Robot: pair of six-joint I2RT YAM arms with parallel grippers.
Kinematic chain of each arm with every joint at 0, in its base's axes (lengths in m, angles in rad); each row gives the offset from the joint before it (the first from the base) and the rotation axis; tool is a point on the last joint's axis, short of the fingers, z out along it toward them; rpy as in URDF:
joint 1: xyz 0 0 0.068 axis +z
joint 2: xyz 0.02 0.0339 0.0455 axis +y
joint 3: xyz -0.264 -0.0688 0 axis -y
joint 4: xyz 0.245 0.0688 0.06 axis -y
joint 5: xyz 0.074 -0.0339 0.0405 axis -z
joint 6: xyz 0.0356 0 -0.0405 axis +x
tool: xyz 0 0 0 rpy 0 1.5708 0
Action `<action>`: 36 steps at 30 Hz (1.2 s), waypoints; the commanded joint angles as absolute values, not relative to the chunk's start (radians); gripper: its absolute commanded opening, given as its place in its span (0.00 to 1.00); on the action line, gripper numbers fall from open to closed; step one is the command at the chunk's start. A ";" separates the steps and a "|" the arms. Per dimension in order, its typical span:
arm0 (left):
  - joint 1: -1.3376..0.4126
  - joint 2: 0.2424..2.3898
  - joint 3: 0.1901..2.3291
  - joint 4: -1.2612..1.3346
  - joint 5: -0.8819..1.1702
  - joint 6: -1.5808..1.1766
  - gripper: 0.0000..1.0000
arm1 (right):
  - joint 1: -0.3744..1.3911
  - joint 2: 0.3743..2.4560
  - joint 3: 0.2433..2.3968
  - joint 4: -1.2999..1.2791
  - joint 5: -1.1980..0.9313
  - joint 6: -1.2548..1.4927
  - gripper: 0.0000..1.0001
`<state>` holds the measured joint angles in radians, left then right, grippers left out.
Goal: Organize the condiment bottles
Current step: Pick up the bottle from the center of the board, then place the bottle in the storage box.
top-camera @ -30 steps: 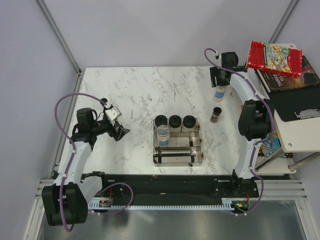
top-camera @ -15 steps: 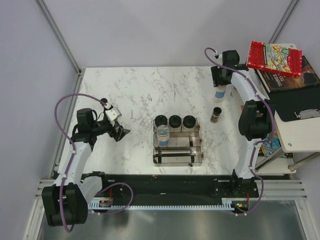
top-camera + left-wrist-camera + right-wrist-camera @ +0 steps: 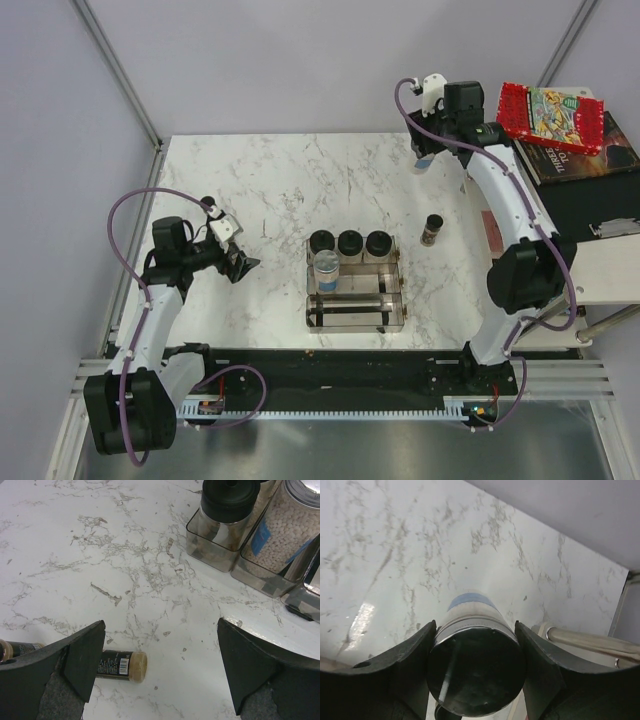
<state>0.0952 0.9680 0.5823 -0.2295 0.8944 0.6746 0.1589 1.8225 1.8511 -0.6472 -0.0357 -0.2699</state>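
Right wrist view: bottle [image 3: 470, 605] is clamped near its cap by right gripper [image 3: 475, 652], over far right counter [image 3: 395, 555]. Judged rigid, smooth, fairly heavy; upper-body hold favoured, slip possible. Left gripper [image 3: 160, 630] is spread wide, empty.

Robotics laboratory test cell. A white marble-patterned tabletop [image 3: 280, 180] is enclosed by plain pale grey panel walls [image 3: 300, 60] held in bare aluminium frame struts [image 3: 115, 70]. A slotted aluminium rail [image 3: 330, 408] runs along the near edge, and purple cables [image 3: 125, 215] loop in the open. A stack of books [image 3: 575, 150] lies on a white side table [image 3: 600, 270] at right.
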 commanded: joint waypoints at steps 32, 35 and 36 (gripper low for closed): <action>0.104 0.959 0.583 -0.207 0.936 0.693 0.99 | 0.446 1.344 1.418 -1.021 -0.819 -0.789 0.00; 0.106 0.957 0.583 -0.206 0.934 0.695 0.99 | 0.475 1.333 1.342 -0.887 -0.772 -0.687 0.00; 0.104 0.956 0.583 -0.209 0.936 0.695 0.99 | 0.480 1.328 1.315 -0.861 -0.764 -0.651 0.00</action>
